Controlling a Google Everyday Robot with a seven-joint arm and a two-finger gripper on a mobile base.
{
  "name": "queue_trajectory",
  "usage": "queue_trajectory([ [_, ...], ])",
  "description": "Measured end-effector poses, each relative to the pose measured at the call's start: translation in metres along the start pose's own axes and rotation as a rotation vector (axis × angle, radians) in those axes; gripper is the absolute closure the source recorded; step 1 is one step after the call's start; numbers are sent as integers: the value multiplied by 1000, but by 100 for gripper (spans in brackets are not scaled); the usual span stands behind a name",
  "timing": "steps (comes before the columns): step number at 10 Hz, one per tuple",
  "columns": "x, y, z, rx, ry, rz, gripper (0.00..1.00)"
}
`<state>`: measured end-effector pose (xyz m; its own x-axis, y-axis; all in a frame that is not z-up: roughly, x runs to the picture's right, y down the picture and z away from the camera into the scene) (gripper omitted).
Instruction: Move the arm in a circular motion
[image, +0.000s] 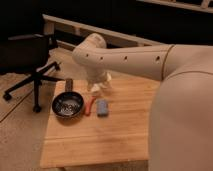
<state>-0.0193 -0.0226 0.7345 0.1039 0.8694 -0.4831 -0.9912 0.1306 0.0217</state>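
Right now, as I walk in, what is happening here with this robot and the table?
The robot's big cream-white arm stretches from the right across a wooden table. Its gripper hangs in the air near the table's far side, just behind a blue sponge and a thin red object. A dark bowl sits to their left. The arm seems to handle none of them, which fits a task of only moving in a circle.

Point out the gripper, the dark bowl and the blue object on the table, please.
gripper (99, 86), camera view, pale tip over the far side of the table (122, 135).
dark bowl (55, 106), camera view, on its left rim.
blue object (102, 107), camera view, on its middle.
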Motion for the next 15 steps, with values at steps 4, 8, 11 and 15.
queue_trajectory([
  [4,-75,-16,21,50,23,28,35],
  [8,-103,68,26,67,27,-178,35],
  [11,-80,127,30,18,46,-318,35],
  [15,-26,129,28,-3,77,-370,35],
])
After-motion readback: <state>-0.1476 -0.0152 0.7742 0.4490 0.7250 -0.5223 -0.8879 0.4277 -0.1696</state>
